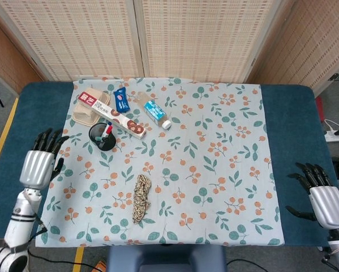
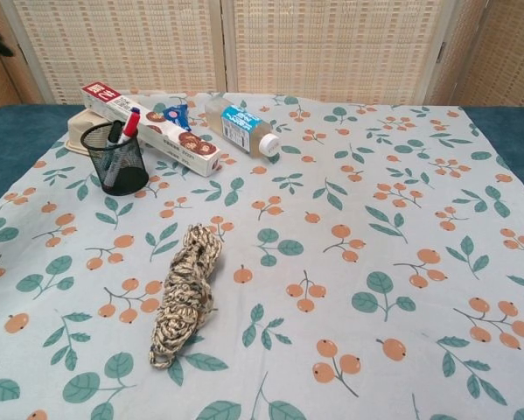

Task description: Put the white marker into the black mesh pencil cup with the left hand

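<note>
We count one black mesh pencil cup (image 2: 115, 158) holding two markers; white marker (image 2: 110, 156) stands inside. Left hand (image 1: 39, 163) and right hand (image 1: 321, 195) both empty, fingers spread. One rope bundle (image 2: 183, 292), one bottle (image 2: 240, 126).

The left hand (image 1: 38, 163) is raised at the left edge of the tabletop (image 1: 11, 147), its dark fingers (image 1: 44, 140) spread and pointing away from the robot, holding nothing. The right hand (image 1: 322, 195) is raised at the far right (seen only from the head camera), fingers likewise apart and empty.
</note>
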Robot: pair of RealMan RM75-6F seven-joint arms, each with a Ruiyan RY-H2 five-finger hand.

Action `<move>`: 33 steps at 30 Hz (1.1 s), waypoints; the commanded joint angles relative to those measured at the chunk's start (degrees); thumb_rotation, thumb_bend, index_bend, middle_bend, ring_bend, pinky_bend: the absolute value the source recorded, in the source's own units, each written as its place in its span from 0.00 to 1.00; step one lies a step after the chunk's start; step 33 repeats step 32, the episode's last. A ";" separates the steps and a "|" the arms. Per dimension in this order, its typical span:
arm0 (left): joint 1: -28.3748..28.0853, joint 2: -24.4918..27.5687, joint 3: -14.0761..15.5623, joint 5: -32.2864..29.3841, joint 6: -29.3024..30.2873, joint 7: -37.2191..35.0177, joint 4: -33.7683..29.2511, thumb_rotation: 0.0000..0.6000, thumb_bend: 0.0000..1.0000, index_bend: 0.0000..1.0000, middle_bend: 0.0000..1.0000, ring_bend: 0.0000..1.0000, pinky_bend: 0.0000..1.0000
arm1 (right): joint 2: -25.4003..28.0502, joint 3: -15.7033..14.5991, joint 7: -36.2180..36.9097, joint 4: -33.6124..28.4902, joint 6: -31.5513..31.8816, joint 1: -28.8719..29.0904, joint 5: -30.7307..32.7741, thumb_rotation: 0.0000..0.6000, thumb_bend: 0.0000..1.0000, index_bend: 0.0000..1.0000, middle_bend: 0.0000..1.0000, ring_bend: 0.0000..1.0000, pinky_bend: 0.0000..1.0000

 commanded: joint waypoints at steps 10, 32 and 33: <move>12.41 1.83 5.56 -4.64 4.66 -7.57 4.89 1.00 0.42 0.18 0.04 0.00 0.08 | -0.04 -0.68 -0.53 -0.21 0.42 0.01 -1.57 1.00 0.00 0.28 0.09 0.04 0.00; 12.21 0.31 4.17 -4.49 0.26 -5.62 7.36 1.00 0.42 0.16 0.03 0.00 0.08 | -0.34 -0.63 -1.13 0.10 0.20 0.14 -0.83 1.00 0.00 0.28 0.09 0.04 0.00; 12.21 0.31 4.17 -4.49 0.26 -5.62 7.36 1.00 0.42 0.16 0.03 0.00 0.08 | -0.34 -0.63 -1.13 0.10 0.20 0.14 -0.83 1.00 0.00 0.28 0.09 0.04 0.00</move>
